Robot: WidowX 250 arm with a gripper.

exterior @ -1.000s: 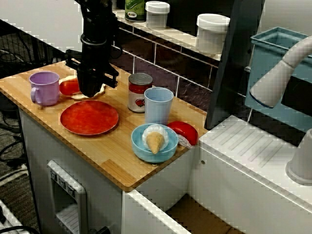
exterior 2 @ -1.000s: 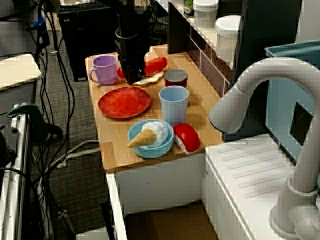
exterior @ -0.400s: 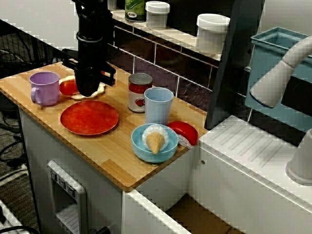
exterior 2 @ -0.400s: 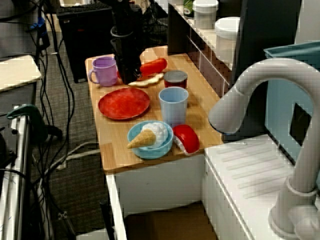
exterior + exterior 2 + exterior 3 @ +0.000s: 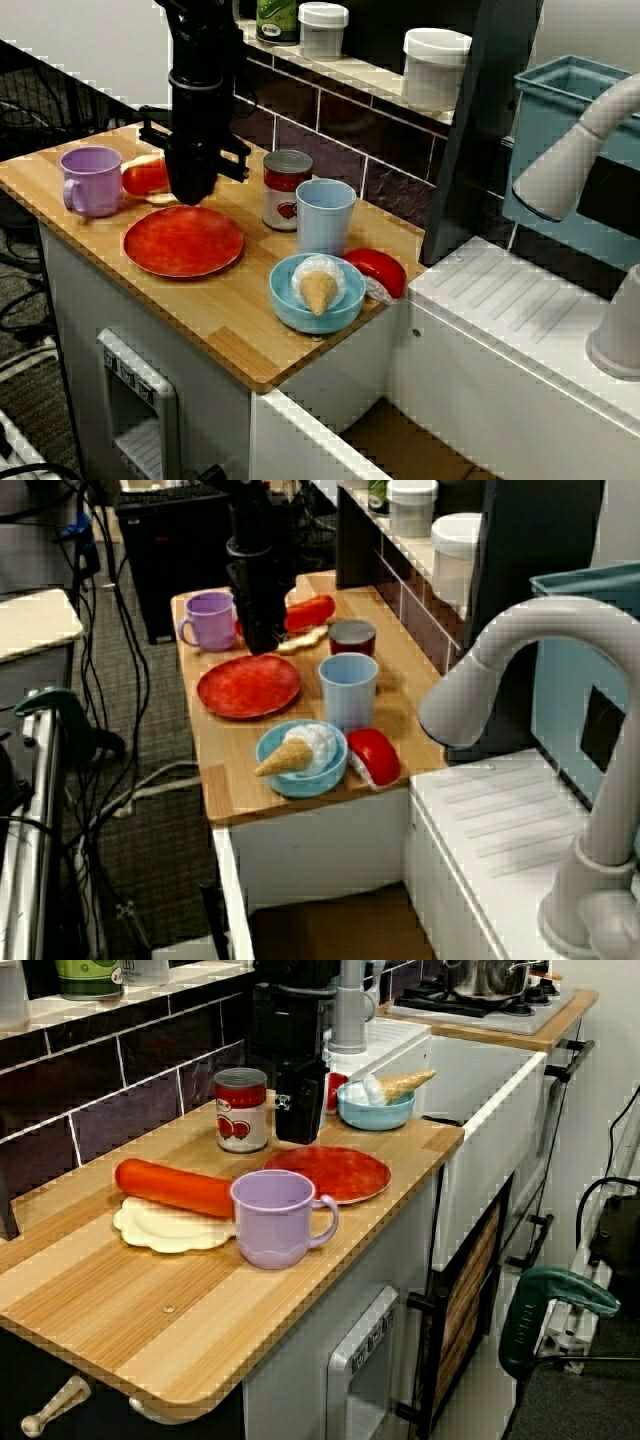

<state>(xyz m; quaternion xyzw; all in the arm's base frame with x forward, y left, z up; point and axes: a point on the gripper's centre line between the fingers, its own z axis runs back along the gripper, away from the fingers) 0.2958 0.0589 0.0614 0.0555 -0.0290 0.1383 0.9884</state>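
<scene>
One side view shows whole sausage [image 5: 172, 1188].

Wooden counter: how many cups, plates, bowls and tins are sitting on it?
Cups: 2 (purple mug, blue cup)
Plates: 2 (red plate, cream plate)
Bowls: 1 (blue bowl)
Tins: 1 (red-labelled tin)
Total: 6

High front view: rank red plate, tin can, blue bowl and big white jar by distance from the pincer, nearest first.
1. Red plate: its far rim lies just under the pincer.
2. Tin can: beside the pincer, toward the tiled wall.
3. Blue bowl: at the counter's front corner, holding an ice-cream cone.
4. Big white jar: up on the shelf.
</scene>
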